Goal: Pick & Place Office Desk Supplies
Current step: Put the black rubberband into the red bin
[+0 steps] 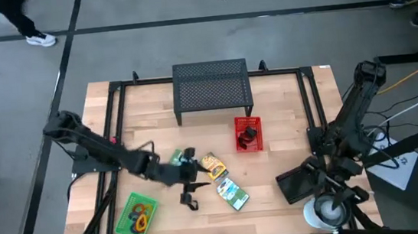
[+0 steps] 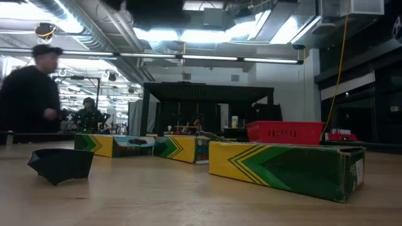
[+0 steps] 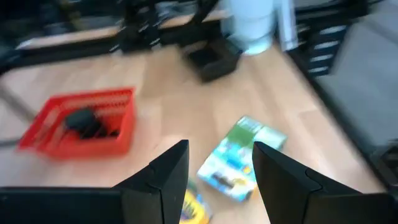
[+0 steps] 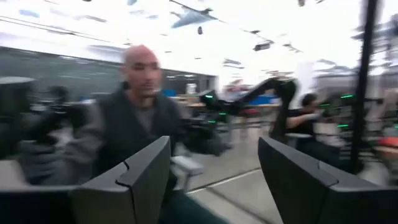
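Right now I have the left gripper (image 1: 189, 170) hovering over the front-middle of the desk (image 1: 286, 117), its fingers (image 3: 163, 177) spread with nothing between them. Just beside it lie an orange packet (image 1: 213, 164) and, toward the front edge, a blue-green packet (image 1: 233, 194); my left wrist camera sees that blue-green packet (image 3: 239, 158) on the wood beyond the fingers. A green packet (image 1: 177, 158) lies by the gripper's far side. A small black clip (image 1: 189, 202) lies closer to the front edge. Near the front-left corner a green tray (image 1: 125, 216) holds coloured loops (image 1: 141, 213). A red basket (image 1: 248, 135) with a dark item inside sits mid-desk, ahead of the black mesh stand (image 1: 213, 90) at the back edge. My right gripper (image 4: 214, 180) moves above the front-right part of the desk, fingers spread and empty, facing a person (image 4: 134, 124) in the room.
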You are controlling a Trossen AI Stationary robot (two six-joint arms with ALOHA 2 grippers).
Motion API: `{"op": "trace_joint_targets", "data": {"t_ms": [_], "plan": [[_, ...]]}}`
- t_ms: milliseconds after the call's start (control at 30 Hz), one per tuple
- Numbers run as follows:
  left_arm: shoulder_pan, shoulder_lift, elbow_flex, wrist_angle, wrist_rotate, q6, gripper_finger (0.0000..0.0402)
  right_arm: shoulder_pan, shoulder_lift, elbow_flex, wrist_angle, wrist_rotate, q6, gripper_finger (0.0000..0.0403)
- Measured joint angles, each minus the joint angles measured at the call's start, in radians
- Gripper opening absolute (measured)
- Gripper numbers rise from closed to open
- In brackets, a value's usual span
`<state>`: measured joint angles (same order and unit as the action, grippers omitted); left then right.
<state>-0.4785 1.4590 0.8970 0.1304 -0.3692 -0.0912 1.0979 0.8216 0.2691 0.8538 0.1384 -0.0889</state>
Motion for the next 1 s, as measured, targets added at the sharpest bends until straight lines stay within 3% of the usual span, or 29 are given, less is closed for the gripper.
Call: {"op": "trace_joint_targets", "data": {"t_ms": [67,133,367,533,633,833,1000], "plan": [[-0.038,0.033,-0.023,-0.001,-0.077,-0.055,0.0176,-0.017,-0.008,-0.025,-0.001,-0.078,0.033,0.0244],[-0.07,0.073,-0.038,0.002,-0.087,-0.118,0.0176,-0.024,-0.008,-0.045,-0.002,-0.111,0.052,0.0244],[-0.171,0.198,-0.04,-0.036,-0.084,-0.289,0.0176,-0.026,-0.013,-0.105,0.043,-0.097,0.107,0.0244],[-0.235,0.214,-0.04,-0.114,-0.084,-0.399,0.0176,-0.026,-0.013,-0.161,0.127,-0.104,0.104,0.0244],[-0.266,0.213,-0.039,-0.163,-0.135,-0.446,0.0176,-0.026,-0.013,-0.209,0.182,-0.114,0.094,0.0244],[-0.265,0.229,-0.039,-0.231,-0.167,-0.514,0.0175,-0.026,-0.013,-0.255,0.262,-0.158,0.051,0.0244],[-0.235,0.278,-0.039,-0.179,-0.109,-0.501,0.0175,-0.026,-0.012,-0.254,0.262,-0.15,0.055,0.0244]]}}
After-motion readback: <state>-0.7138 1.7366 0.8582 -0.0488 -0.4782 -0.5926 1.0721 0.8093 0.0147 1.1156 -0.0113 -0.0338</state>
